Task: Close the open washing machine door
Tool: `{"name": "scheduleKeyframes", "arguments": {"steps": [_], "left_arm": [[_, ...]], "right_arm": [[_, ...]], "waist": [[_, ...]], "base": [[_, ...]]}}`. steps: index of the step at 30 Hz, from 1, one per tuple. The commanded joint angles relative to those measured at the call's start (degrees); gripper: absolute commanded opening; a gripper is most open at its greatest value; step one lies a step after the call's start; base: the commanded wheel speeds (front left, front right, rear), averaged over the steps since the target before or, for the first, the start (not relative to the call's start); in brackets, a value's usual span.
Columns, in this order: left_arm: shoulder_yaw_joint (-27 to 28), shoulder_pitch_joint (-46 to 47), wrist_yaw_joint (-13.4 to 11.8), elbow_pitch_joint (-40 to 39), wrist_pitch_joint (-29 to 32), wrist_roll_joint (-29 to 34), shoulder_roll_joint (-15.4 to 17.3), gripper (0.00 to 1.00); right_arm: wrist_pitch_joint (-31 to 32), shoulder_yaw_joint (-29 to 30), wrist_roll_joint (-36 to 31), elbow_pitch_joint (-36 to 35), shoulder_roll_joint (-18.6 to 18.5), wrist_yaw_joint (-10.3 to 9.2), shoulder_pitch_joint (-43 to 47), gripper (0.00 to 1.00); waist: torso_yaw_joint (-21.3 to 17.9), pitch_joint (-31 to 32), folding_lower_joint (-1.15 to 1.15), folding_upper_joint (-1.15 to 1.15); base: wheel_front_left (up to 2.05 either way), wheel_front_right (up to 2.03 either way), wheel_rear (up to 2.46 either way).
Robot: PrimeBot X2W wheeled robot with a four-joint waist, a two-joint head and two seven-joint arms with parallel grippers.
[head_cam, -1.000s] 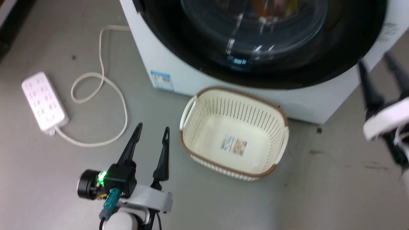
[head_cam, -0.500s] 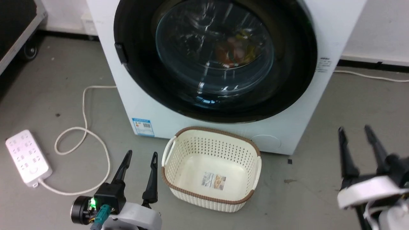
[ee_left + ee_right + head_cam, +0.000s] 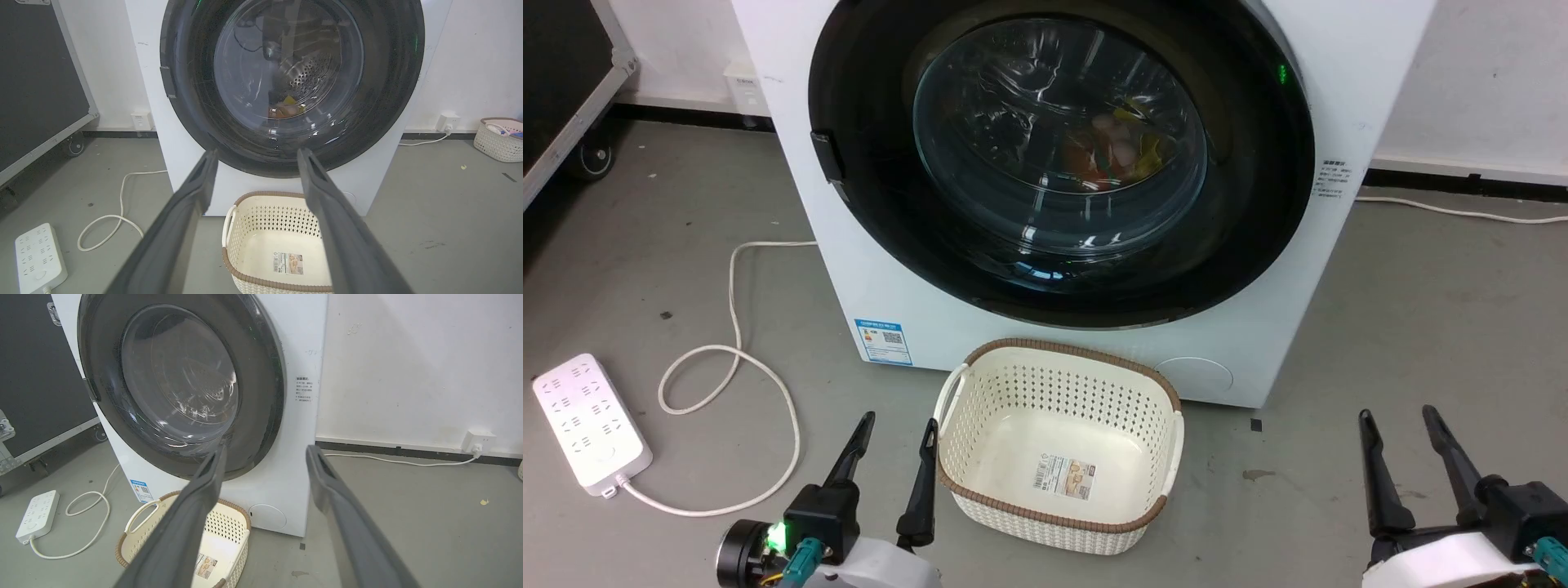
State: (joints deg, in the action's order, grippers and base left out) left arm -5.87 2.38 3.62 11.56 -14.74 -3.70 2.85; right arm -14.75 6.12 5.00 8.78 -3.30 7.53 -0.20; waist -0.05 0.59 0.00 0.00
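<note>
Push the heavy, stiff round black-rimmed glass door, top middle, on its hard rim, using dark long-fingered left gripper or right gripper, both bottom corners, spread wide, empty.

Dark tapered jaws, white wrists

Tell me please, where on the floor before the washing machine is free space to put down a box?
Free: the grey floor right of the basket, between the washing machine and the right gripper. Crowded: the left side, where the power strip and its looped cord lie.
</note>
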Motion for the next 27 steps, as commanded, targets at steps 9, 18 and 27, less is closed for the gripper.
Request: {"name": "scheduleKeyframes", "arguments": {"steps": [9, 18, 27], "left_arm": [[-0.4, 0.0, 0.06, 0.0, 0.09, -0.36, 0.0, 0.0], [-0.02, -0.14, -0.16, -0.71, 0.99, -0.11, 0.0, 0.0], [0.38, -0.29, -0.4, -1.45, 1.92, 0.15, 0.0, 0.0]], "right_arm": [[0.03, -0.18, 0.03, 0.21, 0.09, 0.0, -0.05, 0.0], [0.94, -0.55, -0.28, -0.34, 0.11, 0.0, -0.04, 0.0], [1.88, -0.93, -0.6, -0.91, 0.13, -0.01, -0.02, 0.0]], "waist": [[0.57, 0.0, 0.0, 0.0], [0.54, -0.04, 0.0, 0.0], [0.51, -0.08, 0.0, 0.0]], "base": [[0.0, 0.0, 0.0], [0.0, 0.0, 0.0], [0.0, 0.0, 0.0]]}}
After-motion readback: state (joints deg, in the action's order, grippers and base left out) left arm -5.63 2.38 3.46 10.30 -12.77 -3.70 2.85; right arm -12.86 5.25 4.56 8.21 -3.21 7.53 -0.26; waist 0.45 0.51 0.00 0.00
